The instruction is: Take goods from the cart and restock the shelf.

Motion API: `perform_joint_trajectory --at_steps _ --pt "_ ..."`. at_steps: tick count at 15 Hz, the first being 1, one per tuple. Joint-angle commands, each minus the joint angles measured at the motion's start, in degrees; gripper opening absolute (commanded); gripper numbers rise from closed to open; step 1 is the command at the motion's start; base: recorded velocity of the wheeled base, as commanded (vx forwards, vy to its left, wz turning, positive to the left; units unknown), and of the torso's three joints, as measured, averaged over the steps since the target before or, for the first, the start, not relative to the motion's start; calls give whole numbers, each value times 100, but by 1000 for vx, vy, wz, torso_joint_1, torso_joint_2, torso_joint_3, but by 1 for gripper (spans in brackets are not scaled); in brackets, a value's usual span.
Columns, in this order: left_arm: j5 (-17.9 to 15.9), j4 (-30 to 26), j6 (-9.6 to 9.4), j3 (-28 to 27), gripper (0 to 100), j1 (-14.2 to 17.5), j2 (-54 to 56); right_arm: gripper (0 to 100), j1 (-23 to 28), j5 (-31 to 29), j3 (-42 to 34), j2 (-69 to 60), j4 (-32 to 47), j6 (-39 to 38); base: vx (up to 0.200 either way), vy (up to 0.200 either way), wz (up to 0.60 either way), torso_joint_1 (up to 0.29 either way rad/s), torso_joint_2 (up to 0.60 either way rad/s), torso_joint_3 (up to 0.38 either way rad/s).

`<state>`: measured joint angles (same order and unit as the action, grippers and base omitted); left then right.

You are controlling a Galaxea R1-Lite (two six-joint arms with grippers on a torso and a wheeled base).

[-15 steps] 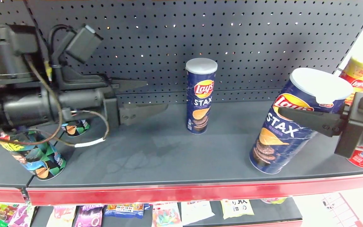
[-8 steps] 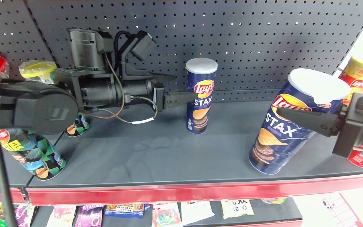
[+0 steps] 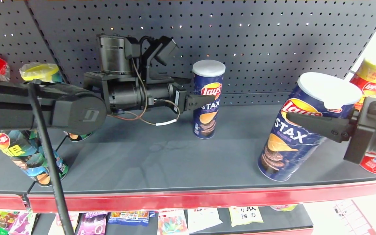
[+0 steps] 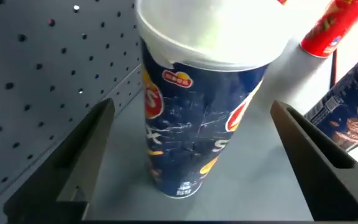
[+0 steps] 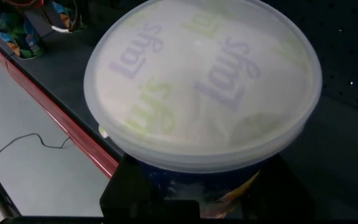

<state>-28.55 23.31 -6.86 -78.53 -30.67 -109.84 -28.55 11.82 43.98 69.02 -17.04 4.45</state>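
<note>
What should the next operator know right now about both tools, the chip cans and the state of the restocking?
Left tool: open, one finger on each side of the back can, not touching it.
Right tool: shut on the front can, which tilts near the shelf front edge, right side.
Done: back can stands upright by the rear panel.
Left: probably set the front can upright and release it. The left tool's purpose at the back can is unclear; perhaps it is to shift the can.
</note>
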Motion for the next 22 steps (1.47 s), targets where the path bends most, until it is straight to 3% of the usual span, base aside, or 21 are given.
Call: perform_joint_trajectory --at_steps 1,13,14,22 --pt "16 7 1 -250 100 -18 -196 0 51 4 -21 -3 -1 3 0 0 0 0 0 0" --pt "297 7 10 -953 100 -281 -811 0 139 4 -30 -29 -1 3 0 0 0 0 0 0" --pt "306 25 10 -953 0 -308 -820 0 148 4 -30 -38 -1 3 0 0 0 0 0 0" --pt "157 33 10 -690 0 -334 -442 0 157 13 -39 -47 -1 -6 0 0 0 0 0 0"
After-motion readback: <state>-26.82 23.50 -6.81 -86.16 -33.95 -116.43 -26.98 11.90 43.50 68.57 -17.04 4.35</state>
